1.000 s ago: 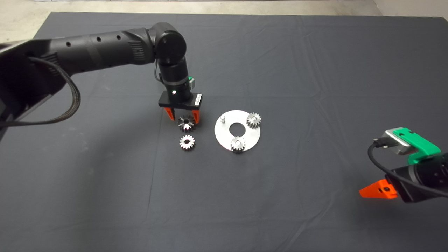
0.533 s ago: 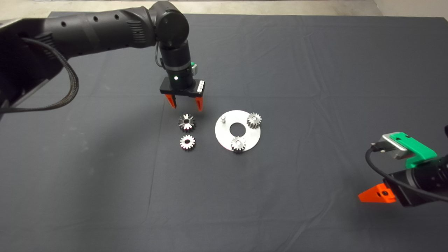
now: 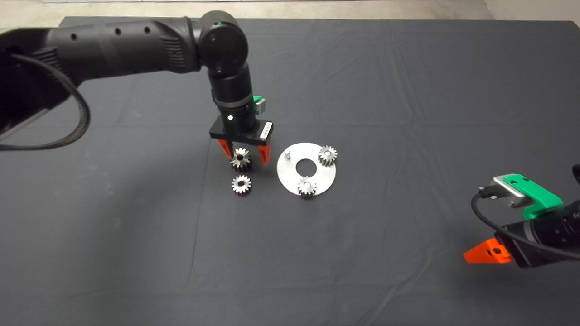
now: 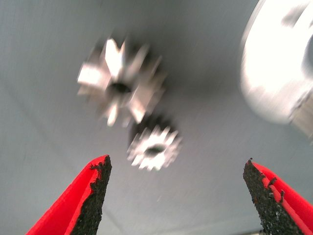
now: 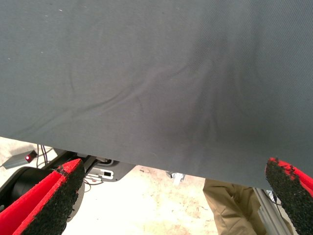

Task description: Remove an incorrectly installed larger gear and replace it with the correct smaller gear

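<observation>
A dark mat covers the bench, and the left arm reaches in over it from the left edge, its wrist bent straight down. At the mat's middle lies a round silver plate with a centre hole; two small shiny gears sit on it, one at its far right rim and one at its near rim, and a short bare pin stands at its left side. The left claw hangs just left of the plate with its red fingers spread wide. In the head view the larger gear lies flat on the mat between those two fingers, one finger just to its left and the other just to its right; whether either pad touches it cannot be told. The smaller gear lies on the mat just nearer the camera than the larger one, close to it but apart, and outside the fingers. The left wrist view shows both gears one above the other, the larger gear and the smaller gear, with the plate's edge off to one side. The right claw waits at the lower right edge, its fingers spread wide in its wrist view, which looks over the mat's edge to the floor and a person's leg.
</observation>
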Robot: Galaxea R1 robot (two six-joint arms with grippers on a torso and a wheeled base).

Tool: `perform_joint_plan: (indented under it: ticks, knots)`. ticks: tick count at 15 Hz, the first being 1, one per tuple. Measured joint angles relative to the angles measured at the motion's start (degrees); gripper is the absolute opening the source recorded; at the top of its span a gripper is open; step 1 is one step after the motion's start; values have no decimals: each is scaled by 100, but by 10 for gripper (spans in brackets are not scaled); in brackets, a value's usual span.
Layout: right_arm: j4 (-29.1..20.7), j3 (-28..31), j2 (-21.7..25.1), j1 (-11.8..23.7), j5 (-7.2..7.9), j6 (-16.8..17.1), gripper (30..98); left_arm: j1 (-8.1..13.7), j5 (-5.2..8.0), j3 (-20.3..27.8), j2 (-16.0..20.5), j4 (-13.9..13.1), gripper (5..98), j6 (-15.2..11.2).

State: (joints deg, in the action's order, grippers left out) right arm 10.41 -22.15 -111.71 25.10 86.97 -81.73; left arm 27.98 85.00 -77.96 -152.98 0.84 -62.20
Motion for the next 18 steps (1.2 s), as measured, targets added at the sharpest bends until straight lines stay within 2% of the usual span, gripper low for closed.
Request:
perform_joint_plan:
  ticks: [3, 4, 5, 8, 10, 12, 18]
  knots:
    - [2, 0, -6, 0, -12, 0, 978, 0, 5, 520, 497, 6, 681, -471]
    - [2, 0, -5, -2, -12, 0, 978, 0, -5, 589, 567, 6, 681, -508]
    - [2, -1, -5, -2, -10, 0, 978, 0, -19, 625, 562, 6, 681, -513]
    - [2, -4, -2, 0, -15, 0, 978, 0, -166, 719, 488, 9, 681, -618]
    - [2, -4, -5, -2, -14, 0, 978, 2, -303, 716, 482, 91, 681, -756]
    - [2, -3, -2, 0, -15, 0, 978, 0, -375, 712, 463, 229, 681, -819]
    - [2, -4, -5, 0, -12, 0, 978, -1, -402, 693, 446, 510, 681, -853]
